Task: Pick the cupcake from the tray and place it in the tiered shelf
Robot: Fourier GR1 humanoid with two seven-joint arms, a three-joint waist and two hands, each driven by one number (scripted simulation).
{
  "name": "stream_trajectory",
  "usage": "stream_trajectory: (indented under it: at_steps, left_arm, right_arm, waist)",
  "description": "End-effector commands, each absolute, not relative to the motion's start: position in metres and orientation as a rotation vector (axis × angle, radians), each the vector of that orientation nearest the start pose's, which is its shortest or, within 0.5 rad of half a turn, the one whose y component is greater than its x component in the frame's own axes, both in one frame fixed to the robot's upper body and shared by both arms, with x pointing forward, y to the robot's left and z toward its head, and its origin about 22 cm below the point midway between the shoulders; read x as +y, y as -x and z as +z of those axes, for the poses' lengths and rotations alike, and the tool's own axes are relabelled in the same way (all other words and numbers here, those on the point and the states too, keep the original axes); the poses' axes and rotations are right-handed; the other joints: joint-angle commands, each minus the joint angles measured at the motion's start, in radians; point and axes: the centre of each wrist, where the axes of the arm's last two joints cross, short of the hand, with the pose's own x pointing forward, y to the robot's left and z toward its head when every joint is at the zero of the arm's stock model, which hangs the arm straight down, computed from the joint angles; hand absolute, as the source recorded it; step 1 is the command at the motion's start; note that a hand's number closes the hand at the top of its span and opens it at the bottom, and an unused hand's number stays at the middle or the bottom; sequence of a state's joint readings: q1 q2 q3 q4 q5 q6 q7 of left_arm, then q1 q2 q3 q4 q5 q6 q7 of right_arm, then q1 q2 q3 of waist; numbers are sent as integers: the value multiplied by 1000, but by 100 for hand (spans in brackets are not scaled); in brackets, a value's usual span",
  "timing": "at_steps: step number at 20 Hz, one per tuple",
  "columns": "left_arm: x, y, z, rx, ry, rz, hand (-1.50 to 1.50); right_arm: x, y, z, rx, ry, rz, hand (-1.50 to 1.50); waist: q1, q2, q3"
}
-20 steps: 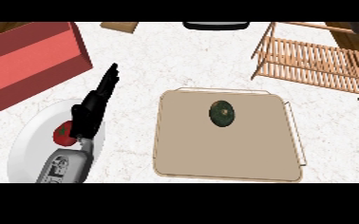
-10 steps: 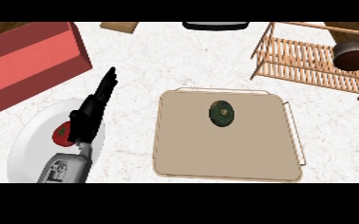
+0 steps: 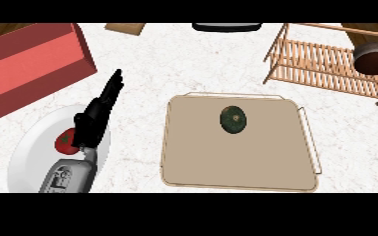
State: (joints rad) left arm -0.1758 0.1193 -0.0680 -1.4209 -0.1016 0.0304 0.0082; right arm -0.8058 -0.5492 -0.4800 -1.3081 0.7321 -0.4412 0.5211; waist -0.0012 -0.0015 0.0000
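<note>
We see the cupcake (image 3: 233, 119) sitting on the tray (image 3: 221, 175), exactly where it sat a second ago. A dark round object (image 3: 367, 57) has entered beside the wooden tiered shelf (image 3: 317, 65) at the right edge; we cannot identify it. Our left hand (image 3: 94, 114) rests over the white plate (image 3: 29, 150), fingers straight and together, holding nothing.

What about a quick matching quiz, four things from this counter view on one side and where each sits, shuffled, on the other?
Things:
1. cupcake
2. red box
3. tiered shelf
4. left hand

Places:
A. upper right of the counter
B. over the white plate
C. on the tray
D. upper left corner

Pairs: 1-C, 2-D, 3-A, 4-B
</note>
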Motion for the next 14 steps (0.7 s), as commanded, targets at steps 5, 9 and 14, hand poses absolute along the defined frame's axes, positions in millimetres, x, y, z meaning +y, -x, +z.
stream_trajectory:
  at_steps: [5, 9, 14]
  left_arm:
    - [223, -279, 17, -1572, -126, -253, 0]
    - [243, -284, 23, -1557, -121, -258, 0]
    - [221, -269, 15, -1566, -141, -220, 0]
  right_arm:
    - [-407, -305, 322, -1674, 1321, -811, -150]
    - [-425, -256, 338, -1554, 1308, -857, -150]
    - [-465, -200, 325, -1389, 1286, -810, -150]
  waist:
    - [-6, -3, 0]
    - [-25, -8, -1]
    - [-38, -12, 1]
